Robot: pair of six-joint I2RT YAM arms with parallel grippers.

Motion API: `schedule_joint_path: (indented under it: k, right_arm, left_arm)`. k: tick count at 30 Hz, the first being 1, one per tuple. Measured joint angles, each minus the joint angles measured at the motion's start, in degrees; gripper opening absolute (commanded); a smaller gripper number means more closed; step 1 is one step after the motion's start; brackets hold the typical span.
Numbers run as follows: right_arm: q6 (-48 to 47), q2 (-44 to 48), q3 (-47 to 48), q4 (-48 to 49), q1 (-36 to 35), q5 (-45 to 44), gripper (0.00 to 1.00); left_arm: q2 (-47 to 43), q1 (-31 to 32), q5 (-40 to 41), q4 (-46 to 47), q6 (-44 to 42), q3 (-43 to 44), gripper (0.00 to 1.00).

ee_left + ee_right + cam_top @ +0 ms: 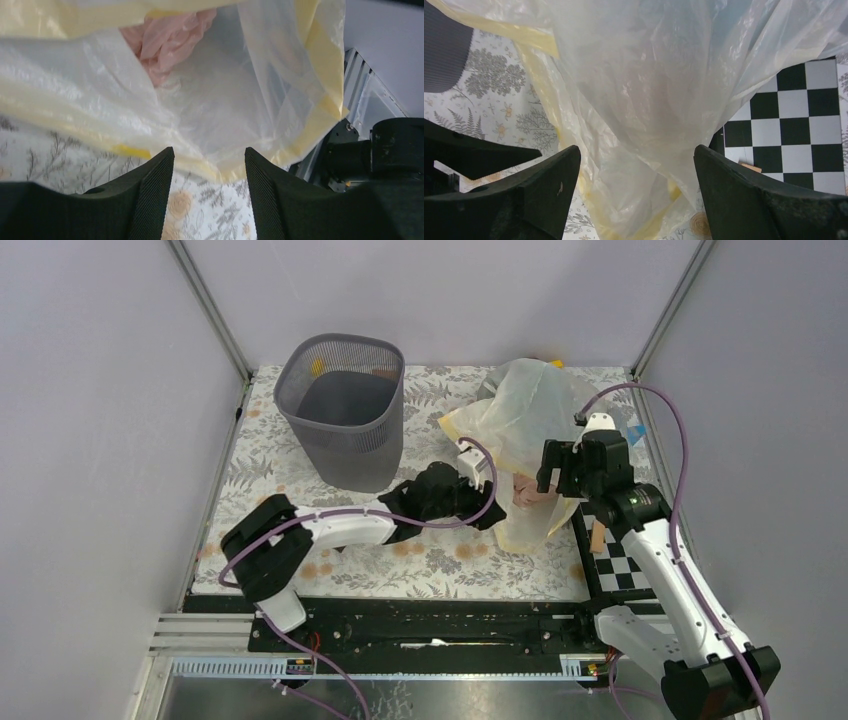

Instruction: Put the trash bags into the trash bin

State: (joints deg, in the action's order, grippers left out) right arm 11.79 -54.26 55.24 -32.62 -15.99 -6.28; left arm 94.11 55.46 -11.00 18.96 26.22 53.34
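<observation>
Spread wide, left pincer [209,156] and right pincer [637,159] flank the clear bag [240,100]; trash bags [165,45] inside look flimsy, slippery, so pinch a bunched fold

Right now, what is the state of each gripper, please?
Left gripper: open, holding nothing.
Right gripper: open, holding nothing.

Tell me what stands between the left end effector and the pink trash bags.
The clear bag with the yellow band does. The pink trash bags look bunched inside it, behind its film, just ahead of the open left end effector.
</observation>
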Motion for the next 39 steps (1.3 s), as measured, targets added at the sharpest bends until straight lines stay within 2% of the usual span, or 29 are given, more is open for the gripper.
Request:
schedule_joint_path:
  k: [2,4,9,13,17,35,37,38,39]
  right_arm:
    - [0.5,-0.4,-1.0,0.1,0.0,0.1,0.80]
    - [1.3,-1.7,-1.6,0.3,0.0,-0.1,0.67]
    - [3.8,-5.2,-2.2,3.1,0.0,-2.9,0.25]
    - [5.7,-6.6,-2.2,5.8,0.0,-4.4,0.06]
    - [6.9,-7.3,-2.1,7.3,0.0,-5.6,0.00]
    - [9.2,-3.7,-1.9,9.4,0.0,-9.9,0.00]
    - [9.6,-3.5,-2.0,9.7,0.0,-10.3,0.00]
    - [9.8,-3.5,-2.3,10.0,0.0,-10.6,0.00]
    - [10.1,-3.4,-2.6,10.2,0.0,-10.8,0.00]
  left_arm:
    - [2.1,0.1,-0.3,2.1,-1.2,1.3,0.54]
    - [4.8,0.1,-0.8,4.3,-2.4,2.7,0.53]
    - [11.4,0.5,-1.3,6.8,-4.4,6.7,0.54]
    - [14.6,0.9,-0.7,7.2,-5.1,9.5,0.54]
    - [16.8,1.2,0.4,7.2,-5.4,13.1,0.54]
    - [31.8,1.3,9.8,4.6,-5.8,28.9,0.52]
    - [33.6,1.2,10.8,3.8,-7.2,30.7,0.16]
    - [33.8,1.2,11.1,3.5,-7.5,30.9,0.05]
    - [33.9,1.0,11.5,3.0,-8.8,31.0,0.00]
